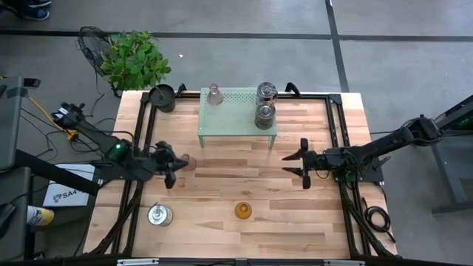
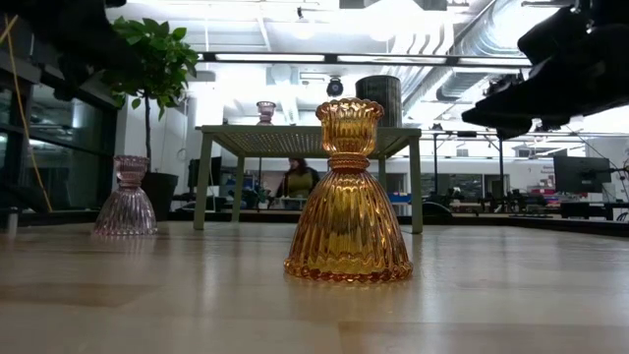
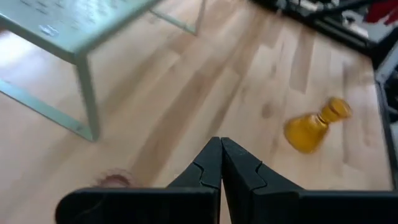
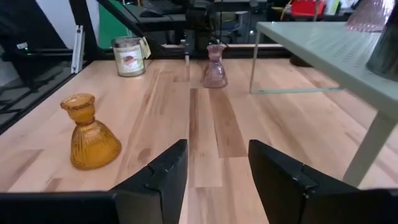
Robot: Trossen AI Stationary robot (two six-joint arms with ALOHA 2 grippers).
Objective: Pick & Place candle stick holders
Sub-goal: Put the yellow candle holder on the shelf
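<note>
Pale butcher-block boards make up the table [image 1: 244,236], with a small green perforated shelf [image 1: 238,111] standing at its far side and a potted plant [image 1: 135,59] beyond the far left corner. On the shelf sit one pale pink glass holder [image 1: 214,94] and two grey metallic holders [image 1: 265,104]. On the boards stand a second pink holder [image 2: 126,197], the amber holder [image 1: 243,210] near the front edge, and a lidded jar at front left.

The left end effector [image 1: 172,164] has its fingers pressed together and grips nothing; the second pink holder stands upright just beside its tip, toward the table's middle. The right end effector [image 1: 304,163] hangs at mid-table with its fingers spread apart, empty.

The amber holder stands upright, long axis vertical, roughly between the two arms and nearer the front edge than either. From the right arm's own camera it sits ahead and off to one side of the open fingers [image 4: 165,171], so that arm looks readier for it: it would need to swing toward the front edge and close across the narrow neck.
</note>
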